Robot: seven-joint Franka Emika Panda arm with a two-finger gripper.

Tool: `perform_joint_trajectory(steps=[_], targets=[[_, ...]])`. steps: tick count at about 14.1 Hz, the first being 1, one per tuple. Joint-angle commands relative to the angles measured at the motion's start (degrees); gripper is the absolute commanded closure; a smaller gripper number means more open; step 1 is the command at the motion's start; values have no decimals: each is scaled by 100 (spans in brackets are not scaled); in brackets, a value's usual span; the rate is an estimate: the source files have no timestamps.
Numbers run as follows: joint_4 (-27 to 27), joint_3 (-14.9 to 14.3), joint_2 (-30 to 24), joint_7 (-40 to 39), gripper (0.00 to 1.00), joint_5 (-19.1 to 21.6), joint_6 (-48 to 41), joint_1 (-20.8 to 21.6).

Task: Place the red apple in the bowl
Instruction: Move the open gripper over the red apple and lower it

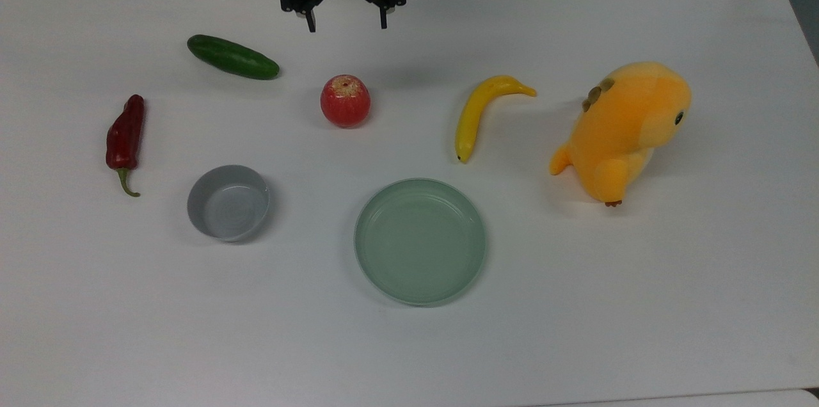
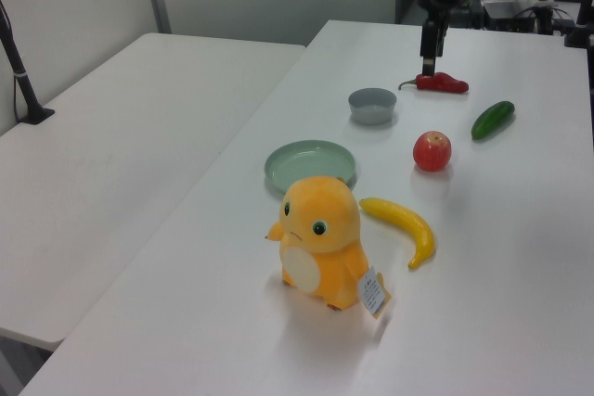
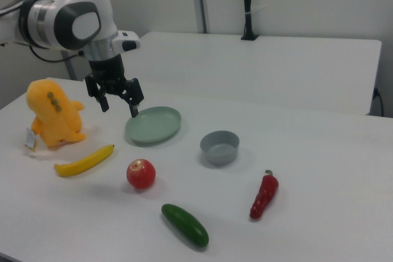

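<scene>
Gripper (image 1: 345, 26): it hangs in the air above the table, at about 12 o'clock from the apple in the top view; its two dark fingers point down and stand spread wide, with nothing between them. In the right view the gripper (image 3: 119, 108) shows above the table's surface, at about 11 o'clock from the apple.
Arm (image 3: 73, 19): white with grey joints, it reaches in from the right view's left.
Apple (image 1: 345, 100): it sits upright on the table, yellowish top and stem dimple facing up, apart from everything else. In the left view the apple (image 2: 432, 150) lies between the cucumber and the banana.
Bowl (image 1: 228, 202): grey and empty, it stands at about 8 o'clock from the apple in the top view, well apart from it. In the right view the bowl (image 3: 219, 146) is at about 2 o'clock from the apple.
Plate (image 1: 420, 240): pale green, empty, at about 5 o'clock from the apple in the top view, near the bowl but not touching it.
Cucumber (image 1: 233, 57): it lies at about 10 o'clock from the apple in the top view.
Chili (image 1: 125, 140): dark red with a green stem, at about 9 o'clock from the apple in the top view and at about 10 o'clock from the bowl.
Banana (image 1: 480, 114): it lies at about 3 o'clock from the apple in the top view, its curved end toward the toy.
Toy (image 1: 622, 128): an orange plush figure, standing at about 3 o'clock from the banana in the top view.
Table (image 1: 640, 304): white, and it bears all of these things.
</scene>
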Motion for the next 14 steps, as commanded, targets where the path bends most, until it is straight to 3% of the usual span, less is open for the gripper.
perform_joint_trajectory(steps=[1,10,14], targets=[[-553,-3,-95,-305,0,-227,375,-11],[-1151,6,292,-218,0,-394,964,42],[-1793,6,239,-209,0,-429,1974,50]])
